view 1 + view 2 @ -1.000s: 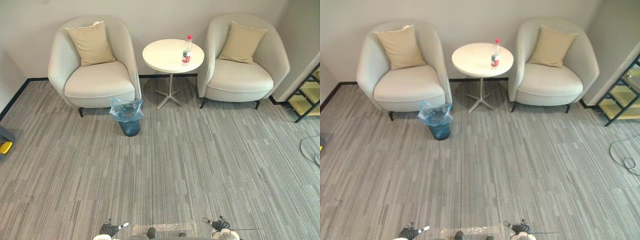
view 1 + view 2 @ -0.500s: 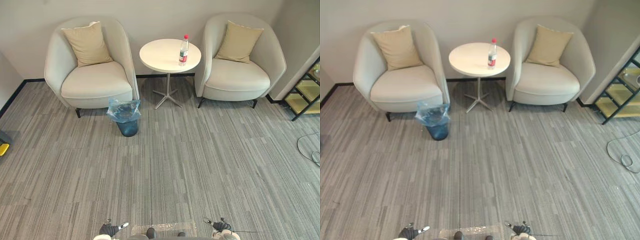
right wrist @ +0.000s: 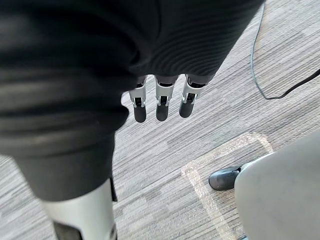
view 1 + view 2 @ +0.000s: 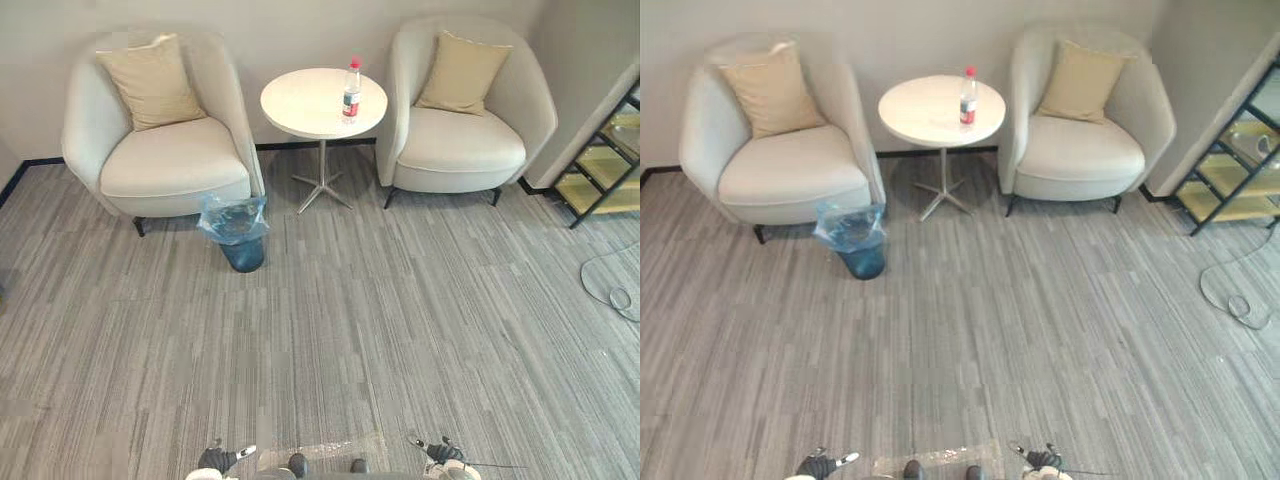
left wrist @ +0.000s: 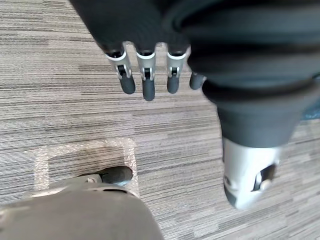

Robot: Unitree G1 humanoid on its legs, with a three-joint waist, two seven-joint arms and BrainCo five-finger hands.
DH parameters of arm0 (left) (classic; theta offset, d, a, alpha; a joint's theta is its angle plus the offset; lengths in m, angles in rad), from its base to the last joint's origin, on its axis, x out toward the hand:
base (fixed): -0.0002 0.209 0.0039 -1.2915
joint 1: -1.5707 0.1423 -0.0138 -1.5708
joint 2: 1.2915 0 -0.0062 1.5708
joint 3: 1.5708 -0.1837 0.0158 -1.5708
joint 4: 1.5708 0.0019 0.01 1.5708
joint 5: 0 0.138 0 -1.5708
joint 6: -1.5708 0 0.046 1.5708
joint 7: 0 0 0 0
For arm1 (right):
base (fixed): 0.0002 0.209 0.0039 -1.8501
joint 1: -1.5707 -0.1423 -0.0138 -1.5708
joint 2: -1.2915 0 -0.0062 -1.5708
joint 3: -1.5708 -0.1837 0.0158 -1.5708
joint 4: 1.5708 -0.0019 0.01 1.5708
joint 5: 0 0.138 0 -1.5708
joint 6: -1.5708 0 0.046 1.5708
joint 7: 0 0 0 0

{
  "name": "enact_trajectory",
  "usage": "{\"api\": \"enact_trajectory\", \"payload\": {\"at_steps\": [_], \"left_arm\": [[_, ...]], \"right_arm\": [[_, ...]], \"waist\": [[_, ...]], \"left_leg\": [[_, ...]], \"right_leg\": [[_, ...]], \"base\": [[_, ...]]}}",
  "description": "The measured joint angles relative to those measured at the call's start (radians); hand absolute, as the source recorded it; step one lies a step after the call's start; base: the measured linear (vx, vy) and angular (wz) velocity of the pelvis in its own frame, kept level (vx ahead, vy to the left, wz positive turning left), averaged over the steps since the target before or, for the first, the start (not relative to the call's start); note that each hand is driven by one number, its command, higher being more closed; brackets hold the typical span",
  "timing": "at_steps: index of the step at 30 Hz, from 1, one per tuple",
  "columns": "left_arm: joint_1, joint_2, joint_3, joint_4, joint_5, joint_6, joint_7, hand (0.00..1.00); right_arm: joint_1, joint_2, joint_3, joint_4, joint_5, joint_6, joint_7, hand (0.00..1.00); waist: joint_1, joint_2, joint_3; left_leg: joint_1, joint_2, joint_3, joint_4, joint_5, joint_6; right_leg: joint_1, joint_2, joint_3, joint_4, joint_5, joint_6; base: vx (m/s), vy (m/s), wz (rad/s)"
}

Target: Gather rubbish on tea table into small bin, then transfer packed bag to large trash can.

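Whole scene has slid leftward in both eye views over the last second, with chairs, table and bin moving together. That means camera motion (the robot turning or stepping), not object motion. Relative layout is unchanged.

Layout now: a round white worktop on a chrome star-foot pedestal stands by the far wall, between two cream upholstered armchairs with tan cushions. The clear plastic bottle with red cap and red label stands upright on it, toward its right side. I can make out no other rubbish on the worktop. The small dark-blue bin lined with a translucent blue plastic bag sits on the grey striped carpet. It is just in front of the left armchair, to the left of the pedestal and apart from it.

Hands: left robot hand hangs with fingers straight and relaxed, nothing in it. Right robot hand is the same, empty. Both are low and well apart from the worktop.

Reading: approach phase, nothing gathered yet. The bottle is untouched and the bag mouth looks open. The shift leaves the worktop near the centre of the view, so the heading probably needs little correcting while closing the distance. The bottle is tall and narrow and likely to tip, so a mid-body grasp seems safest.
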Motion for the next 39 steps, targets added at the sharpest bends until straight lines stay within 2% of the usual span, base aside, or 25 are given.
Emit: {"api": "enact_trajectory", "payload": {"at_steps": [2, 3, 4, 5, 6, 7, 11, 14, 15, 16, 20, 21, 22, 23, 24, 25, 26, 28, 29, 31, 33, 34, 35, 38, 39], "left_arm": [[-0.013, -0.001, 0.019, -0.008, -0.001, 0.000, 0.002, 0.00], [-0.013, -0.008, 0.035, -0.030, -0.002, 0.000, 0.003, 0.00], [-0.012, -0.013, 0.047, -0.038, -0.002, 0.001, 0.004, 0.00], [-0.009, -0.028, 0.087, -0.071, -0.003, 0.001, 0.005, 0.00], [-0.007, -0.035, 0.101, -0.085, -0.005, 0.002, 0.007, 0.00], [-0.002, -0.055, 0.137, -0.117, -0.022, 0.001, 0.013, 0.00], [-0.002, -0.066, 0.135, -0.133, -0.041, 0.000, 0.026, 0.00], [-0.002, -0.072, 0.137, -0.140, -0.041, -0.001, 0.028, 0.00], [-0.001, -0.079, 0.137, -0.136, -0.041, -0.003, 0.028, 0.00], [-0.003, -0.068, 0.149, -0.135, -0.041, -0.003, 0.027, 0.00], [-0.017, -0.070, 0.155, -0.140, -0.041, -0.005, 0.027, 0.00], [-0.015, -0.067, 0.151, -0.144, -0.040, -0.004, 0.027, 0.00], [-0.021, -0.066, 0.125, -0.152, -0.041, -0.004, 0.027, 0.00], [-0.024, -0.066, 0.117, -0.152, -0.041, -0.004, 0.026, 0.00], [-0.040, -0.073, 0.083, -0.150, -0.041, -0.002, 0.025, 0.00], [-0.050, -0.084, 0.063, -0.146, -0.041, -0.001, 0.025, 0.00], [-0.060, -0.105, 0.047, -0.145, -0.040, -0.002, 0.022, 0.00], [-0.077, -0.118, 0.048, -0.139, -0.041, -0.002, 0.022, 0.00], [-0.087, -0.124, 0.046, -0.119, -0.041, -0.002, 0.020, 0.00], [-0.094, -0.123, 0.038, -0.093, -0.040, -0.001, 0.017, 0.00], [-0.096, -0.110, 0.034, -0.079, -0.039, -0.002, 0.017, 0.00], [-0.102, -0.118, 0.037, -0.059, -0.039, -0.002, 0.020, 0.00], [-0.104, -0.122, 0.034, -0.054, -0.039, -0.001, 0.015, 0.00], [-0.125, -0.138, 0.048, -0.046, -0.037, -0.003, 0.017, 0.00], [-0.134, -0.157, 0.081, -0.046, -0.037, -0.002, 0.017, 0.00]], "right_arm": [[0.001, 0.004, -0.002, -0.008, 0.017, -0.002, -0.002, 0.00], [0.012, 0.006, -0.006, -0.036, 0.020, -0.002, -0.003, 0.00], [0.017, 0.008, -0.008, -0.048, 0.021, -0.003, -0.003, 0.00], [0.027, 0.014, -0.006, -0.087, 0.027, -0.006, -0.004, 0.00], [0.028, 0.014, -0.005, -0.097, 0.029, -0.006, -0.004, 0.00], [0.037, 0.011, -0.004, -0.115, 0.032, -0.007, -0.007, 0.00], [0.036, 0.002, -0.001, -0.116, 0.050, -0.006, -0.027, 0.00], [0.032, 0.001, 0.000, -0.123, 0.055, -0.007, -0.035, 0.00], [0.026, -0.002, 0.002, -0.122, 0.056, -0.007, -0.035, 0.00], [0.020, 0.013, 0.012, -0.114, 0.056, -0.006, -0.035, 0.00], [0.016, 0.058, 0.064, -0.144, 0.054, -0.006, -0.027, 0.00], [0.016, 0.067, 0.089, -0.152, 0.050, -0.006, -0.020, 0.00], [0.013, 0.067, 0.102, -0.155, 0.036, -0.007, -0.012, 0.00], [0.013, 0.067, 0.102, -0.155, 0.029, -0.007, -0.010, 0.00], [0.014, 0.066, 0.100, -0.163, 0.015, -0.007, -0.002, 0.00], [0.016, 0.065, 0.094, -0.180, 0.012, -0.006, -0.001, 0.00], [0.017, 0.066, 0.085, -0.196, 0.005, -0.008, 0.001, 0.00], [0.013, 0.066, 0.083, -0.201, -0.006, -0.009, 0.004, 0.00], [-0.007, 0.063, 0.081, -0.188, -0.022, -0.009, 0.005, 0.00], [-0.018, 0.060, 0.083, -0.185, -0.023, -0.010, 0.006, 0.00], [-0.027, 0.045, 0.093, -0.168, -0.023, -0.008, 0.006, 0.00], [-0.041, 0.020, 0.094, -0.145, -0.025, -0.011, 0.009, 0.00], [-0.072, -0.013, 0.093, -0.127, -0.025, -0.007, 0.011, 0.00], [-0.090, -0.039, 0.081, -0.102, -0.025, -0.005, 0.009, 0.00], [-0.086, -0.034, 0.079, -0.096, -0.024, 0.003, 0.007, 0.00]], "waist": [[0.003, -0.007, 0.015], [0.007, 0.000, 0.022], [0.008, 0.004, 0.024], [0.015, 0.009, 0.037], [0.015, 0.010, 0.040], [0.036, 0.016, 0.054], [0.044, 0.029, 0.056], [0.051, 0.030, 0.055], [0.058, 0.041, 0.047], [0.062, 0.016, 0.036], [0.103, -0.011, 0.026], [0.105, -0.021, 0.019], [0.103, -0.022, 0.018], [0.102, -0.021, 0.018], [0.097, -0.022, 0.019], [0.093, -0.021, 0.022], [0.079, -0.010, 0.028], [0.066, -0.013, 0.029], [0.052, -0.013, 0.031], [0.041, -0.013, 0.031], [0.037, -0.023, 0.031], [0.033, -0.006, 0.040], [0.037, 0.029, 0.033], [0.028, 0.059, 0.040], [0.026, 0.079, 0.057]], "left_leg": [[-0.050, 0.018, 0.010, 0.128, -0.069, -0.008], [-0.097, 0.046, 0.029, 0.255, -0.133, -0.013], [-0.113, 0.057, 0.035, 0.302, -0.152, -0.016], [-0.205, 0.098, 0.065, 0.527, -0.181, -0.016], [-0.236, 0.111, 0.071, 0.605, -0.179, -0.016], [-0.339, 0.146, 0.069, 0.812, -0.175, -0.022], [-0.419, 0.127, 0.030, 0.758, -0.199, -0.042], [-0.450, 0.085, 0.020, 0.491, -0.122, -0.036], [-0.431, 0.075, 0.018, 0.387, -0.011, -0.021], [-0.432, 0.044, 0.046, 0.403, -0.053, 0.013], [-0.384, 0.034, 0.110, 0.467, -0.157, 0.041], [-0.341, 0.021, 0.124, 0.459, -0.185, 0.046], [-0.289, 0.016, 0.135, 0.450, -0.218, 0.050], [-0.275, 0.015, 0.135, 0.447, -0.229, 0.048], [-0.216, 0.015, 0.132, 0.435, -0.254, 0.046], [-0.173, 0.015, 0.125, 0.418, -0.266, 0.043], [-0.104, 0.021, 0.104, 0.382, -0.278, 0.036], [-0.041, 0.036, 0.092, 0.348, -0.285, 0.026], [0.028, 0.068, 0.086, 0.315, -0.285, 0.025], [0.067, 0.101, 0.071, 0.312, -0.285, 0.025], [0.101, 0.104, 0.032, 0.310, -0.291, 0.011], [0.133, 0.116, -0.017, 0.311, -0.306, -0.019], [0.118, 0.140, -0.066, 0.314, -0.287, -0.040], [0.117, 0.167, -0.114, 0.327, -0.243, -0.072], [0.078, 0.197, -0.146, 0.472, -0.222, -0.100]], "right_leg": [[-0.001, 0.006, 0.006, 0.017, -0.010, -0.013], [-0.008, 0.018, 0.016, 0.040, -0.027, -0.026], [-0.011, 0.022, 0.019, 0.048, -0.037, -0.031], [-0.016, 0.028, 0.027, 0.077, -0.080, -0.051], [-0.016, 0.028, 0.030, 0.088, -0.086, -0.059], [-0.008, 0.028, 0.044, 0.122, -0.107, -0.078], [-0.005, 0.002, 0.074, 0.160, -0.154, -0.073], [0.004, -0.044, 0.089, 0.177, -0.206, -0.033], [0.000, -0.052, 0.106, 0.188, -0.233, -0.012], [0.004, -0.083, 0.122, 0.199, -0.246, -0.005], [-0.046, -0.121, 0.129, 0.400, -0.260, 0.028], [-0.076, -0.134, 0.121, 0.521, -0.257, 0.071], [-0.158, -0.142, 0.117, 0.726, -0.210, 0.162], [-0.184, -0.143, 0.113, 0.798, -0.194, 0.195], [-0.268, -0.154, 0.080, 1.000, -0.181, 0.213], [-0.305, -0.174, 0.021, 1.084, -0.190, 0.183], [-0.349, -0.214, -0.089, 1.134, -0.217, 0.115], [-0.389, -0.240, -0.179, 1.113, -0.241, 0.069], [-0.432, -0.235, -0.253, 1.006, -0.264, 0.028], [-0.487, -0.198, -0.286, 0.820, -0.240, 0.008], [-0.496, -0.146, -0.245, 0.541, -0.083, -0.009], [-0.485, -0.122, -0.231, 0.503, 0.029, -0.060], [-0.487, -0.094, -0.212, 0.510, 0.002, -0.067], [-0.475, -0.072, -0.236, 0.523, -0.057, -0.073], [-0.412, -0.046, -0.265, 0.496, -0.086, -0.077]], "base": [[0.02, -0.075, -0.13], [0.02, -0.064, -0.18], [-0.01, -0.078, -0.28], [-0.02, -0.047, -0.24], [0.04, -0.051, -0.47], [0.10, -0.017, -0.42], [0.17, 0.064, -0.27], [0.37, 0.175, -0.17], [0.53, 0.287, -0.29], [0.45, 0.248, -0.31], [0.49, 0.203, -0.38], [0.43, 0.122, -0.36], [0.50, 0.142, -0.30], [0.48, 0.106, -0.21], [0.39, 0.039, -0.05], [0.48, 0.007, 0.13], [0.42, -0.025, 0.27], [0.39, -0.083, 0.28], [0.45, -0.145, 0.20], [0.53, -0.231, 0.22], [0.52, -0.281, 0.25], [0.49, -0.245, 0.07], [0.46, -0.225, 0.02], [0.41, -0.232, 0.14], [0.36, -0.204, 0.32]]}}
